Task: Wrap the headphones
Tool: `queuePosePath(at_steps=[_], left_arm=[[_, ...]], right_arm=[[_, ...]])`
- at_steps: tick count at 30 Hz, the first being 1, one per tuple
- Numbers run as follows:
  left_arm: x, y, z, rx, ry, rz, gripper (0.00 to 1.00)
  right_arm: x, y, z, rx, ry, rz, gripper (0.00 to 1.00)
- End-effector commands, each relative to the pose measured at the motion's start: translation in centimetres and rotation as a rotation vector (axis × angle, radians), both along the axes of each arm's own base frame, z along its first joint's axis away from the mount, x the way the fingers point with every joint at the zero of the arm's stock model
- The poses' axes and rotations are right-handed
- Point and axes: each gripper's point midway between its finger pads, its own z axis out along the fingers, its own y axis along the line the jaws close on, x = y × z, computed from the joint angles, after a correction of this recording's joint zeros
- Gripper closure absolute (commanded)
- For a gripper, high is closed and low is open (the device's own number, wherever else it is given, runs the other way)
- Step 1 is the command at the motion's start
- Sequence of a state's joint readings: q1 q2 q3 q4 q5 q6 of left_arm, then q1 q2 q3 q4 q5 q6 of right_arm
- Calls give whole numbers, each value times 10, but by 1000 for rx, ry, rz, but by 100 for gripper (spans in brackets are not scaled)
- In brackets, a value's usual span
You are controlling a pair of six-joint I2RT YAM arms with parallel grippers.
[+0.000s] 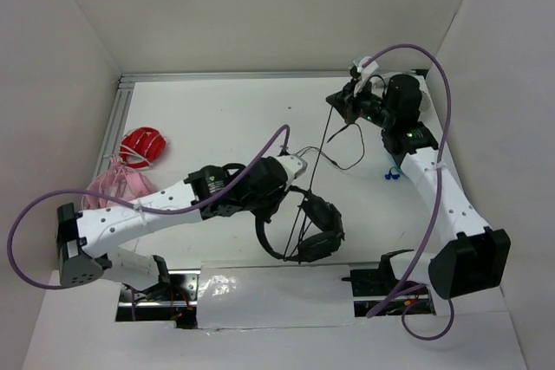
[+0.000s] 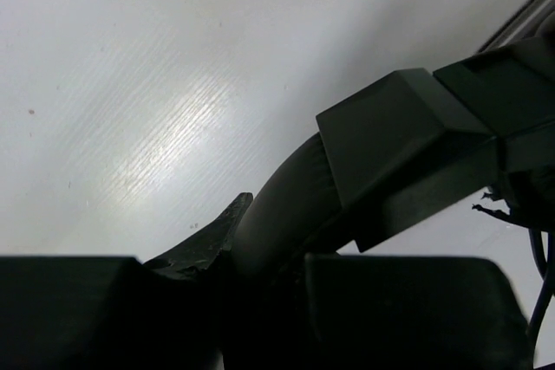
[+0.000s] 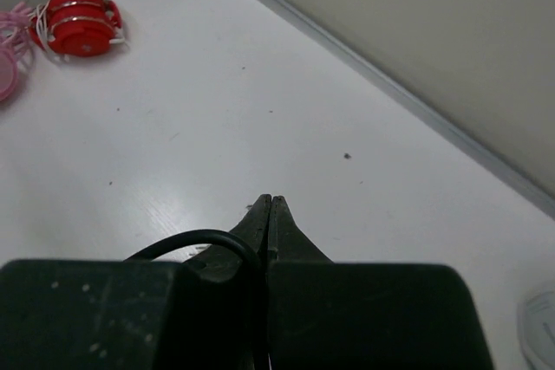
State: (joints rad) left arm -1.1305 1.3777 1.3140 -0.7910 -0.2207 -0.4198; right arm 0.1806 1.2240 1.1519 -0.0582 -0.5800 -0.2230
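As left gripper [image 2: 260,253] clamps headphones [image 1: 319,231], right gripper [image 3: 270,214] pinches their cable [image 3: 204,232], taut near-to-far.

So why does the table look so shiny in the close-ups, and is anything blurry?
Left wrist view: a broad glare streak on the white table, and the black headphones sit too close, so they blur. Right wrist view: a milder sheen by the right gripper; the red headphones look fairly sharp. Top external view: even light, soft shadows.

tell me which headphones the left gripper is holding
The black headphones, headband clamped in the left gripper; the red pair and pink pair lie apart at the far left.
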Motion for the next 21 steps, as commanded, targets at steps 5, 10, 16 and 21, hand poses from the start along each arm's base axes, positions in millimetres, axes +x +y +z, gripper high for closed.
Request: queuePosePath(at_steps=[5,10,16,21], left_arm=[[16,-29,168,-434,-307,-74,100],[38,-14,275,-591,-557,1,100],[59,-2,363,-663,-783,87,100],[75,9,406,-638,-972,148,100]], right_arm=[[0,44,-57,52,115,125,100],[-16,80,-81,24,171,200,100],[-39,115,-112,106,262,251,98],[-59,143,-132,143,335,329,95]])
